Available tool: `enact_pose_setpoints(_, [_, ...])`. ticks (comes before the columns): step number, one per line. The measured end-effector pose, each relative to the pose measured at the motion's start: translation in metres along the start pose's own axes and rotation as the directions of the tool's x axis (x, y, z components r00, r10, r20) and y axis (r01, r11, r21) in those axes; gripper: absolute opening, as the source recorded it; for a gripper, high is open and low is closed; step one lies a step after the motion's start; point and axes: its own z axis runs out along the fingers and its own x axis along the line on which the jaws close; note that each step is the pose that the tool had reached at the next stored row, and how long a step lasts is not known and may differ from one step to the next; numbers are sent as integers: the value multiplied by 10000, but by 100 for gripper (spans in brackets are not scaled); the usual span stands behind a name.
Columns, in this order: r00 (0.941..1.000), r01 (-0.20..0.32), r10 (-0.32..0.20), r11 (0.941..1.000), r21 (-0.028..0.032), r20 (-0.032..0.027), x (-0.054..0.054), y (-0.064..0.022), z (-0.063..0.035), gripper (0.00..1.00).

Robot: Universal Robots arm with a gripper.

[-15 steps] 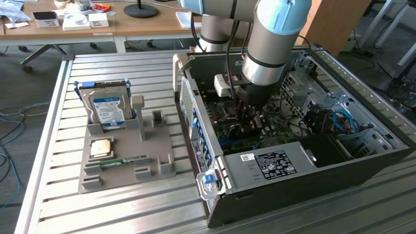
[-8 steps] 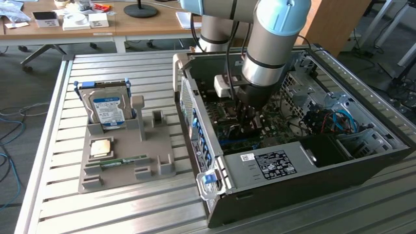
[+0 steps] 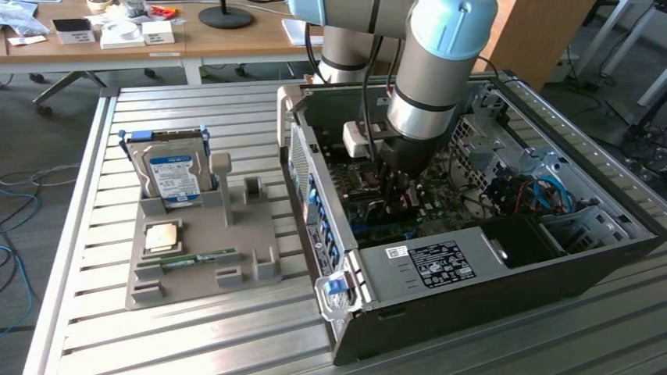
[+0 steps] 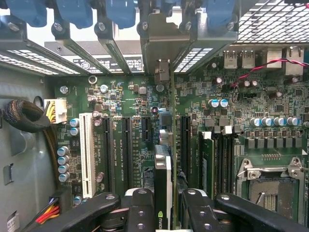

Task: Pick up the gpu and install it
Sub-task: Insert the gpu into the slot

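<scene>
Gripper (image 3: 401, 205) is lowered deep inside the open PC case (image 3: 583, 258), just above the motherboard. On the exterior view's left, the grey tray (image 3: 250, 269) on the table holds the hard drive (image 3: 172, 176), a CPU (image 3: 159, 237) and the memory stick (image 3: 193, 258); the tray slot beside the drive stands vacant. The gpu cannot be made out at the fingers from this view.

In the wrist view, the gripper (image 4: 162, 205) is pinching the gpu (image 4: 163, 179) edge-on between its black fingers (image 4: 140, 208). The card stands upright, running from the fingers toward its silvery bracket (image 4: 161, 46) at the case's rear openings. It lies over the motherboard (image 4: 125, 96), in line with the long slots (image 4: 185, 140).

Status: pick-up is complete and the card is inside the case. Whether it is fully seated cannot be told; the grip is not released.
</scene>
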Motion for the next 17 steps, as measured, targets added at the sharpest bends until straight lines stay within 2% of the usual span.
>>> enact_pose_setpoints(17, [10000, 2, -2, 10000, 5, -3, 2, 32, 6, 27])
